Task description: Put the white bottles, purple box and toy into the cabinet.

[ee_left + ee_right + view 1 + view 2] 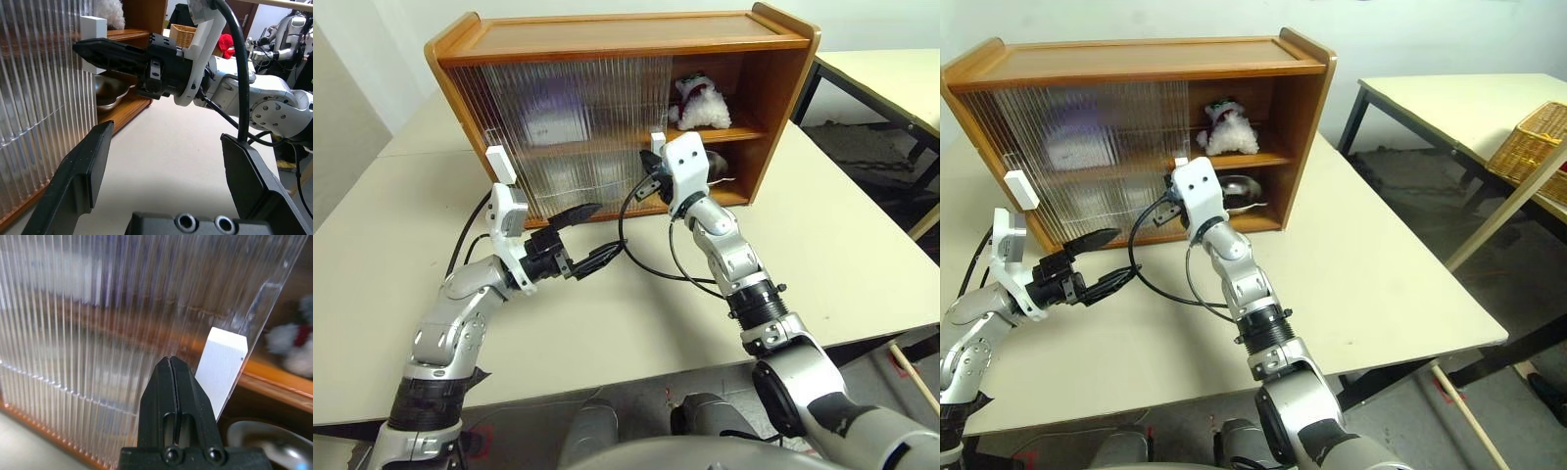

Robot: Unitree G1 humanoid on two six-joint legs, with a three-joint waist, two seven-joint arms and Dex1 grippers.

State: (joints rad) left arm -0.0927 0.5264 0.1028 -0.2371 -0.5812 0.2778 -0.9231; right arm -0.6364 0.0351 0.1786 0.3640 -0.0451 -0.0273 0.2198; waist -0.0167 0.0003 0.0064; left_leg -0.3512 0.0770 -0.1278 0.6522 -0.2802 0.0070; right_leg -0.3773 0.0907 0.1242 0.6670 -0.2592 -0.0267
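The cabinet [607, 39] stands on the table with its ribbed doors slid over the left part and its right end open. On the upper shelf in that open end sits the toy [702, 103]. A purple blur behind the ribbed door on the upper shelf looks like the purple box [1077, 132]. The white bottles are hidden. My right gripper [169, 363] is shut with nothing in it, its tips against the door right beside the white handle [222, 364] at the door's edge. In front of the doors, low over the table, my left gripper [610, 227] stands open and empty.
A steel bowl [110, 90] lies on the lower shelf behind the right gripper. A second white handle [500, 164] sticks out near the cabinet's left end. Bare table [842, 255] stretches to the right. A wicker basket [1533, 147] sits on a neighbouring table.
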